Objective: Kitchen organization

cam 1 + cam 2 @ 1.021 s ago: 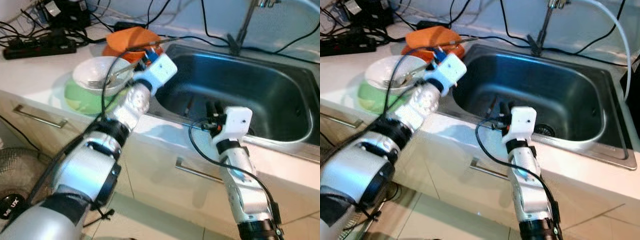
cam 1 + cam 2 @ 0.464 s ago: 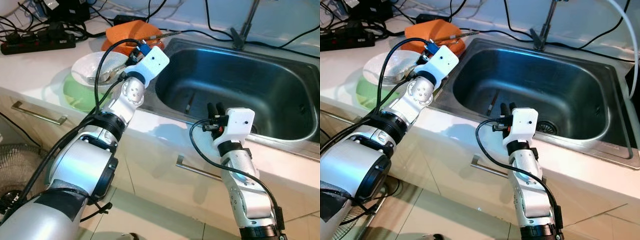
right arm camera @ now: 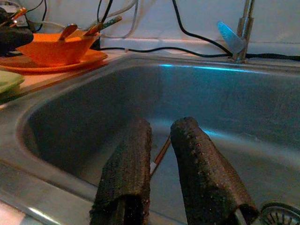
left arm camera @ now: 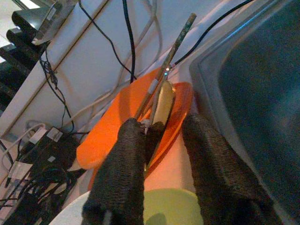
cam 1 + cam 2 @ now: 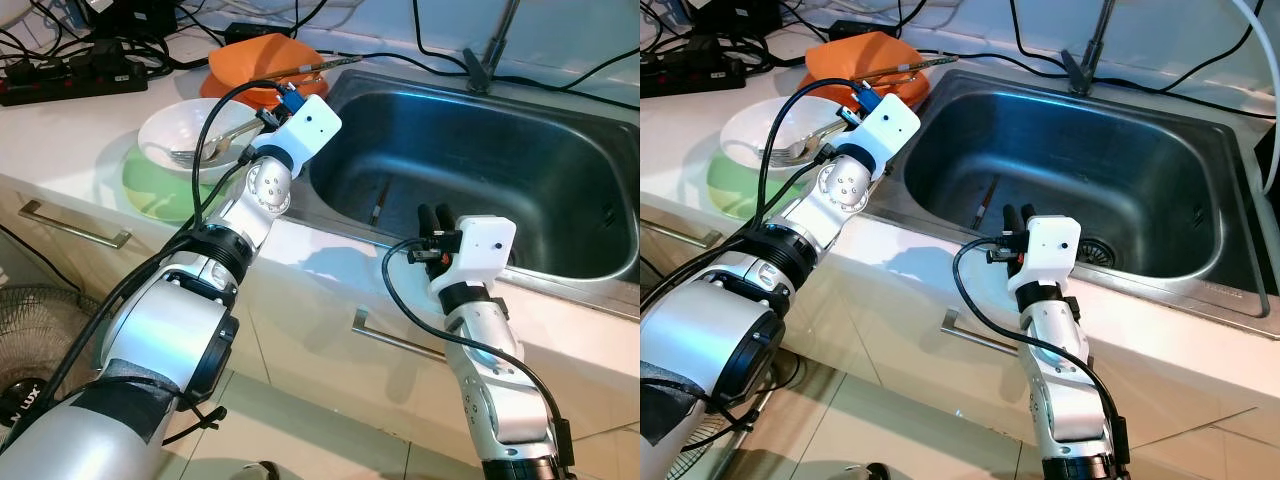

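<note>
left gripper [image 4: 161, 140] up over the counter at the sink's rim, fingers [image 4: 119, 173] parted to a moderate gap, gripping nothing, aimed at the orange bowl [image 5: 262, 68]. orange bowl on an orange plate [image 4: 180, 117], at about 11 o'clock from the sink [image 5: 560, 190], with a spoon [image 4: 161, 101] and chopsticks [image 4: 171, 51] lying in it, the chopsticks poking out toward the sink corner. white bowl [image 5: 175, 140] stacked in a green bowl [image 5: 150, 190] at 9 o'clock from the left wrist, just beside the orange plate; fork [image 5: 195, 153] resting across the white bowl, tines at the 9 o'clock end.

right gripper [image 3: 159, 154] at the near edge of the sink, at 6 o'clock of the basin, pointing in over the rim; fingers [image 3: 126, 173] close together with a narrow gap, holding nothing. single chopstick [image 5: 378, 201] flat on the basin floor beyond those fingertips, not touched. drain [image 5: 1095, 250] at 3 o'clock from the right wrist. faucet [image 5: 1085, 50] at 12 o'clock behind the basin. black cables [image 5: 590, 75] strung along the back wall, power strip [image 5: 60, 85] at 10 o'clock on the counter. drawer handle [image 5: 395, 340] below the counter edge between the two arms.
</note>
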